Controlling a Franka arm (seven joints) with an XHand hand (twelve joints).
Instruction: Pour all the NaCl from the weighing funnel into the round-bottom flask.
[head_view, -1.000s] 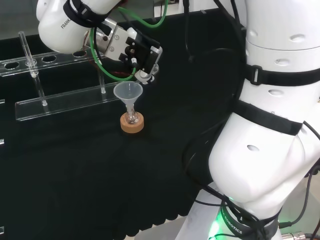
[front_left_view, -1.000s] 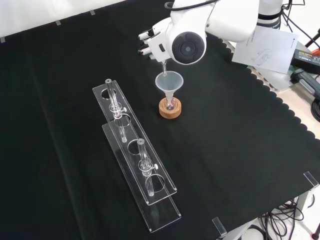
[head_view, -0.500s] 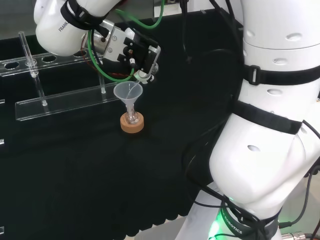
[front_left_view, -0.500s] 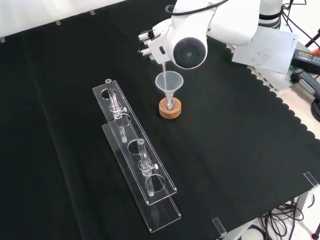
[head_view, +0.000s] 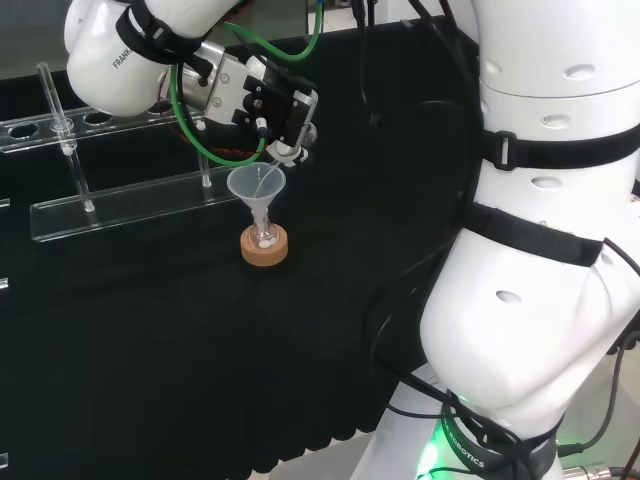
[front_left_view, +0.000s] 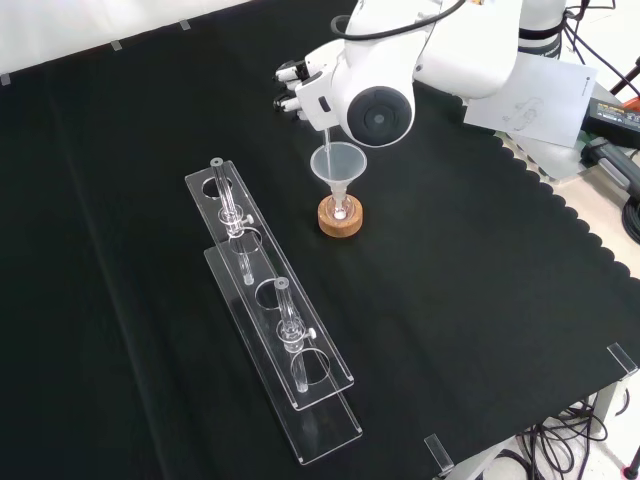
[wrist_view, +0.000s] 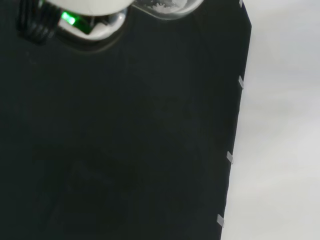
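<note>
In the front view a white arm link with a round grey cap (front_left_view: 378, 114) hides most of the hand (front_left_view: 300, 88), so only its fingertips show. In the head view the fingers curl round the weighing funnel (head_view: 283, 150), whose thin clear stem slants down into the wide plastic funnel (head_view: 256, 186) just below the hand. That funnel sits in the small round-bottom flask (head_view: 263, 238) on its cork ring (head_view: 264, 249), directly under the hand. White grains show in the flask's bulb. Since 1 second ago, the hand has stayed in place and tilted the stem further in.
</note>
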